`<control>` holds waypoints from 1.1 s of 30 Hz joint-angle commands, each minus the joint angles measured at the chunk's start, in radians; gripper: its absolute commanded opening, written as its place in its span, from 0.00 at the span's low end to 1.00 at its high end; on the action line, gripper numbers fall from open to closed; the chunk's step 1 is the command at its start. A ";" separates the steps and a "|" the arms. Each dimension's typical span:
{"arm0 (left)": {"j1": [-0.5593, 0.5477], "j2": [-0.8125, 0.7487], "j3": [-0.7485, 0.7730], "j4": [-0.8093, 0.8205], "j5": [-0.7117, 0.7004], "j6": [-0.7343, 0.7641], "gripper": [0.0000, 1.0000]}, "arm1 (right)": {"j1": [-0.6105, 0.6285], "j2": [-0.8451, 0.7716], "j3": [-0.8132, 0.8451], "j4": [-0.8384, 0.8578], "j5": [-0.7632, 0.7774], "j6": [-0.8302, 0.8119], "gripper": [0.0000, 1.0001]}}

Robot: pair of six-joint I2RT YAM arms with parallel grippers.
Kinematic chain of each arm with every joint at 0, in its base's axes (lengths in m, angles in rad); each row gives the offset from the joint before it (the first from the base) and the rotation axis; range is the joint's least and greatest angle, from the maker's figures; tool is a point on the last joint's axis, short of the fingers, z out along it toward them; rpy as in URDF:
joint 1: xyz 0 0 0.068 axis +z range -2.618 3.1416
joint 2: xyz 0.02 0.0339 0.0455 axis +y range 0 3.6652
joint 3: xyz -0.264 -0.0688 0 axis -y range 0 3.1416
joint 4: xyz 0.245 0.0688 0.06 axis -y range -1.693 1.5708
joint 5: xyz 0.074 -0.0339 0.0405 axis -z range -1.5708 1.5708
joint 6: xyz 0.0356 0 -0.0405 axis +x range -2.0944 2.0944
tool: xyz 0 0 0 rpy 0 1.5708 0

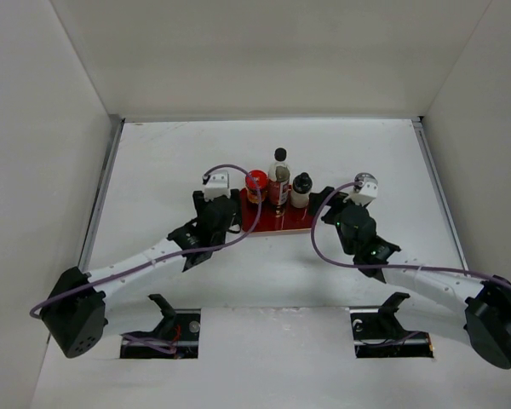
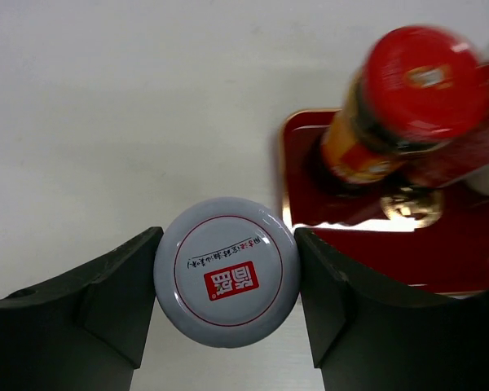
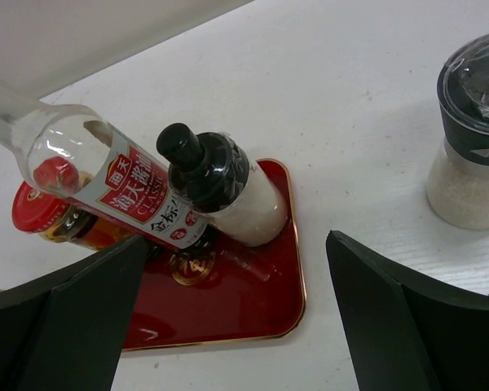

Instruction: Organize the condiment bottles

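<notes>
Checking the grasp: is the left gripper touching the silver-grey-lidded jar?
Touching. The left wrist view shows both fingers of the left gripper meeting the silver-grey-lidded jar at its lid rim, no gap.

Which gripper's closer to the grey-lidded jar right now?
Left. The left gripper straddles the grey-lidded jar, a finger against each side of its lid, just left of the red tray. The right gripper hangs open at the tray's opposite end.

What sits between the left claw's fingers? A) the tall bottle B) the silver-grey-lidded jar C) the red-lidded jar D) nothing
B: in the left wrist view the left gripper has a finger on each side of the silver-grey-lidded jar, which it holds in the air just off the red tray.
</notes>
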State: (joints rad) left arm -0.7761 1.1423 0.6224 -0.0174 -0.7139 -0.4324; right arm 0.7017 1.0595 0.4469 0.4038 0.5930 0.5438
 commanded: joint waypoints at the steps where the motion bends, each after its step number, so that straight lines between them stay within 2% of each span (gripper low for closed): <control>1: -0.059 -0.001 0.140 0.149 -0.001 0.029 0.36 | 0.009 -0.012 -0.005 0.075 -0.012 0.004 0.98; 7: -0.120 0.135 0.201 0.267 0.037 0.041 0.35 | 0.009 -0.049 -0.022 0.075 -0.016 0.005 0.98; 19: -0.136 0.358 0.277 0.421 0.102 0.080 0.35 | -0.003 -0.069 -0.042 0.081 -0.033 0.013 0.98; 26: -0.142 0.430 0.266 0.435 0.102 0.081 0.37 | -0.017 -0.056 -0.042 0.081 -0.038 0.013 0.98; 30: -0.148 0.451 0.252 0.438 0.097 0.081 0.45 | -0.018 -0.052 -0.036 0.078 -0.032 0.008 0.99; 33: -0.159 0.459 0.243 0.438 0.094 0.083 0.58 | -0.026 -0.055 -0.030 0.070 -0.022 0.005 1.00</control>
State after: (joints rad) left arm -0.9188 1.6241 0.8337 0.2974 -0.5991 -0.3573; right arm 0.6861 1.0084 0.4076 0.4286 0.5674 0.5468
